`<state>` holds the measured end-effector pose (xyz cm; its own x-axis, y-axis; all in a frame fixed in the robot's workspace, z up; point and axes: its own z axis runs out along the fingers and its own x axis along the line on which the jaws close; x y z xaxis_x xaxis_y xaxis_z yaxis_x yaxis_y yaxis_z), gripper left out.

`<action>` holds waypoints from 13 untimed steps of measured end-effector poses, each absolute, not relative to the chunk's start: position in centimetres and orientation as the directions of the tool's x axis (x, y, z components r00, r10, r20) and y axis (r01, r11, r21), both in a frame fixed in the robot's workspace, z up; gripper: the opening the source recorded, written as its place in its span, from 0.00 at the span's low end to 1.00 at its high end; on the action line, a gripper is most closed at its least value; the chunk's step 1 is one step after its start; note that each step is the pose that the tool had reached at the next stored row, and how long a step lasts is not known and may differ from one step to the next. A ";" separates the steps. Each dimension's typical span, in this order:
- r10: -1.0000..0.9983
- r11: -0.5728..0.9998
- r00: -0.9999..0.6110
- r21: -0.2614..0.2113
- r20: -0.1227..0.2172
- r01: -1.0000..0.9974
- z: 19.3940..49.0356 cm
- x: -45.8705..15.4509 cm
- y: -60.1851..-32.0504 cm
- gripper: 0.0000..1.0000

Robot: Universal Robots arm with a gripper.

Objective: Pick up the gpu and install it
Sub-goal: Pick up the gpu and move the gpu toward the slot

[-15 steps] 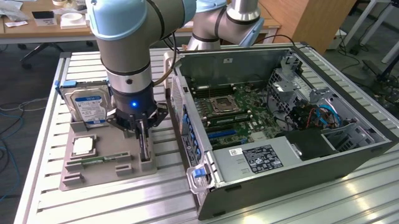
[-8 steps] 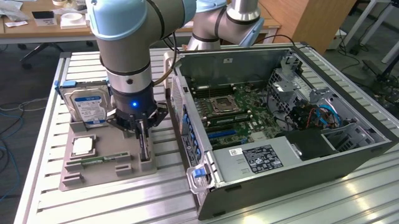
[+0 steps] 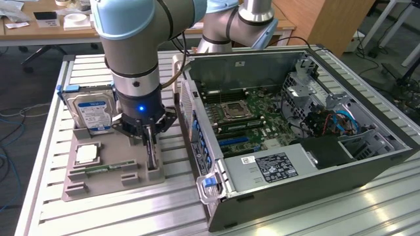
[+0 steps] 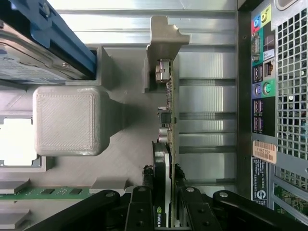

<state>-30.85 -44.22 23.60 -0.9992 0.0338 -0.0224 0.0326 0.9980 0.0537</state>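
Wrist view: your jaws seem pinched on the gpu [image 4: 163, 154], standing on edge in the grey holder [image 4: 130, 159]. It's probably light, stiff and fragile; grip flat across cooler and board.

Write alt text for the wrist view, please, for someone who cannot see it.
The gripper is closed on the gpu, which stands on edge in a grey holder, between a hard drive and the computer case's rear ports.
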 end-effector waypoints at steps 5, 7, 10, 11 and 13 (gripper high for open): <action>0.034 0.998 -0.999 0.054 -0.022 0.033 24.8 -30.8 -44.2 0.27; 0.034 0.998 -0.999 0.054 -0.022 0.033 25.3 -30.8 -44.2 0.27; 0.034 0.998 -0.999 0.054 -0.022 0.033 26.1 -30.8 -44.2 0.27; 0.034 0.998 -0.999 0.054 -0.022 0.033 26.5 -30.8 -44.2 0.27; 0.034 0.998 -0.999 0.054 -0.022 0.033 27.0 -30.8 -44.2 0.27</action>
<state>-30.84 -44.22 27.03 -0.9992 0.0338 -0.0225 0.0325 0.9980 0.0542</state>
